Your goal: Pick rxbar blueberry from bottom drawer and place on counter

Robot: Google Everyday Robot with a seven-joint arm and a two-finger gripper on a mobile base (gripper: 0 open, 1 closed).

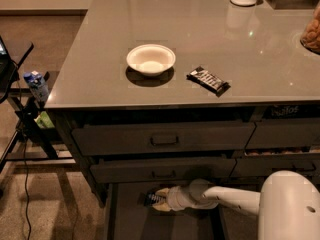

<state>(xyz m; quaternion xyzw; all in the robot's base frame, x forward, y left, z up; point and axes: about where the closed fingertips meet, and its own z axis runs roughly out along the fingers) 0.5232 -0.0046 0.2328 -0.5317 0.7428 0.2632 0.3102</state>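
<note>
The gripper [159,200] clenches the rxbar blueberry [151,199] between its fingers [162,207] in the bottom drawer [130,221] — draw back level, grip firm.

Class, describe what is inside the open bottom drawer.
The tool is inside the bottom drawer, at the rxbar blueberry. The arm covers the drawer floor beneath it, and the drawer's front is out of view.

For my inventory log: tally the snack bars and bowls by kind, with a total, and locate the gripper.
Snack bars: 2 (black bar on the counter, rxbar blueberry in the bottom drawer)
Bowls: 1 (white bowl on the counter)
Total: 3
The gripper is inside the bottom drawer, at the rxbar blueberry.
</note>
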